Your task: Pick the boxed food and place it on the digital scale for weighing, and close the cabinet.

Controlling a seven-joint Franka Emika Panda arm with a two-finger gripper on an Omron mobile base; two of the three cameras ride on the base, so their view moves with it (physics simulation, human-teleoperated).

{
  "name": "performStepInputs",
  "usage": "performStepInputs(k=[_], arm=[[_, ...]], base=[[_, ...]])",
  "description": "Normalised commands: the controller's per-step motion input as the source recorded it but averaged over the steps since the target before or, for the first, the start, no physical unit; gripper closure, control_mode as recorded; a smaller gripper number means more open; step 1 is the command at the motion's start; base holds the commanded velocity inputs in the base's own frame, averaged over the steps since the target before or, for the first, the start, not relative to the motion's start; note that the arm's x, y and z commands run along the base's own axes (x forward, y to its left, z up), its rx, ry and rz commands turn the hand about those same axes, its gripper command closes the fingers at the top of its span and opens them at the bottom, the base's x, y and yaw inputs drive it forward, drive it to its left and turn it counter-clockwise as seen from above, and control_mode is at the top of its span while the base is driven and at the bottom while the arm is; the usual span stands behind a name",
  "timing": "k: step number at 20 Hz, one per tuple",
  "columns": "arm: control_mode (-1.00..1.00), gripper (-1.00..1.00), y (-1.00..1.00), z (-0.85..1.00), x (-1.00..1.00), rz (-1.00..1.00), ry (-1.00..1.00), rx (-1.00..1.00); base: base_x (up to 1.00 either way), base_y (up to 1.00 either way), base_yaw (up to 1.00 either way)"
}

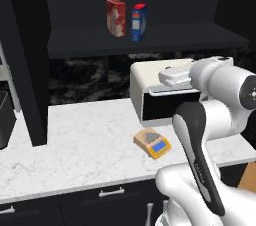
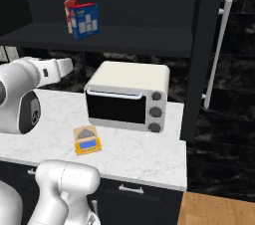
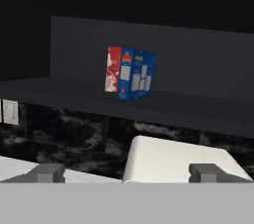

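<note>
Our pincer (image 3: 127, 173) stands wide apart, grasping nothing, low in the hand view. The boxed food (image 1: 138, 22) sits on the cabinet (image 1: 150, 37) shelf, upper centre, close to the mottled carton (image 1: 116, 17) (a risk): we could knock it over reaching in.

1. The boxed food (image 1: 139, 22) has a blue narrow side with pale panels and a red top
2. The carton (image 1: 116, 17) beside it is mottled red and white
3. The digital scale (image 1: 152, 142) is orange-tan, with a grey plate and a blue display
4. The cabinet (image 1: 150, 40) is black, its door handle (image 2: 217, 45) silver-white
5. The toaster oven (image 2: 128, 95) is cream with a dark window
6. The counter (image 1: 75, 145) is white marble with faint grey veins
</note>
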Motion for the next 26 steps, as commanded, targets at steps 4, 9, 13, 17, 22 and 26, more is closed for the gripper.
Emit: performStepInputs(k=[4, 9, 13, 17, 22, 26], arm=[[-1.00, -1.00, 0.01, 0.84, -0.10, 0.00, -0.18, -0.04], [-1.00, -1.00, 0.27, 0.42, 0.05, 0.00, -0.01, 0.00], [-1.00, -1.00, 0.44, 0.01, 0.51, 0.00, 0.01, 0.05], [-1.00, -1.00, 0.02, 0.00, 0.61, 0.00, 0.00, 0.05], [-1.00, -1.00, -0.03, 0.00, 0.60, 0.00, 0.00, 0.00], [-1.00, -1.00, 0.00, 0.00, 0.71, 0.00, 0.00, 0.00]], base=[[0.00, 0.00, 0.00], [0.00, 0.00, 0.00], [0.00, 0.00, 0.00], [0.00, 0.00, 0.00], [0.00, 0.00, 0.00], [0.00, 0.00, 0.00]])
